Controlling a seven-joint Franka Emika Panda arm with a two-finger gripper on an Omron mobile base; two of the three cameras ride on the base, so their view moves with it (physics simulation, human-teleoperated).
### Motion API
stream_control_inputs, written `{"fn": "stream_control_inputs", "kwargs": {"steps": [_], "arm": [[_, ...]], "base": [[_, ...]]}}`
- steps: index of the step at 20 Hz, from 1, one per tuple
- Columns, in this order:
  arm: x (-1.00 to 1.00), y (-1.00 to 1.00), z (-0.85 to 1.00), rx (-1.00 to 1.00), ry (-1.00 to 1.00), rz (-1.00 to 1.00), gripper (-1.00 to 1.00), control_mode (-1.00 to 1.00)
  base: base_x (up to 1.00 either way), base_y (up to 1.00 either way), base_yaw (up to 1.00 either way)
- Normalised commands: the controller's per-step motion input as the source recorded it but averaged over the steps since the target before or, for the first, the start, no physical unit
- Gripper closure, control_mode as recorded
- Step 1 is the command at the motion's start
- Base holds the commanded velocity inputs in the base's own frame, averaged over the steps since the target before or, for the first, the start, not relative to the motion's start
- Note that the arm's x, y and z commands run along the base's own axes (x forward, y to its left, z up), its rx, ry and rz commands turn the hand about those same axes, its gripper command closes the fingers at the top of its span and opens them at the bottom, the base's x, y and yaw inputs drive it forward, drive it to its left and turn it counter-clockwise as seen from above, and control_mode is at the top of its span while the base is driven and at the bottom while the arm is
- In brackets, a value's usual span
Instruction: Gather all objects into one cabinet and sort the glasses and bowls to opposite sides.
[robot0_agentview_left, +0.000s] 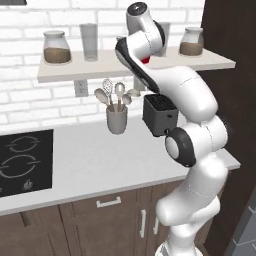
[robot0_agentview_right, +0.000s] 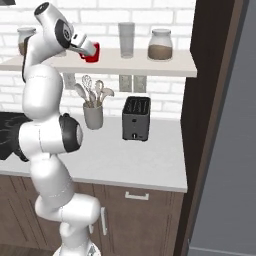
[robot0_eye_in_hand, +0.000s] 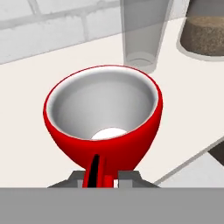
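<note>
A short glossy red cup (robot0_eye_in_hand: 131, 144) with a pale inside stands on the white wall shelf (robot0_eye_in_hand: 183, 127). My gripper (robot0_eye_in_hand: 99, 175) is at its handle, one finger on each side. In the right base view the gripper (robot0_agentview_right: 88, 49) reaches from the left onto the red cup (robot0_agentview_right: 94, 54) at the shelf's middle. In the left base view a sliver of the red cup (robot0_agentview_left: 145, 60) peeks out behind the arm. The wooden cabinet below the counter is in view; the bowls are out of view.
A clear tumbler (robot0_eye_in_hand: 142, 30) and a filled jar (robot0_eye_in_hand: 205, 30) stand just behind the cup. Below the shelf, a dark toaster (robot0_agentview_right: 136, 119) and a utensil holder (robot0_agentview_right: 93, 115) sit on the counter. A cooktop (robot0_agentview_left: 22, 162) lies left; a tall dark panel (robot0_agentview_right: 215, 100) stands right.
</note>
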Motion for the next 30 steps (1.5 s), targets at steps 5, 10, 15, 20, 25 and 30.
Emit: {"fn": "stream_control_inputs", "kwargs": {"steps": [5,10,15,20,25,30], "arm": [[-1.00,-0.34,-0.13,0.00,-0.05,0.19,1.00,-1.00],[-1.00,-0.43,0.00,0.01,-0.07,0.34,1.00,-1.00],[-1.00,-0.11,-0.02,0.00,0.00,0.34,1.00,-1.00],[-0.92,-0.04,-0.36,0.00,0.13,0.28,1.00,-1.00],[-0.86,-0.16,-0.62,0.00,0.11,0.23,1.00,-1.00],[0.00,0.00,0.00,-0.01,0.00,0.00,1.00,1.00]], "base": [[0.00,0.00,0.00],[0.00,0.00,0.00],[0.00,0.00,0.00],[0.00,0.00,0.00],[0.00,0.00,0.00],[-0.19,0.15,0.00]]}}
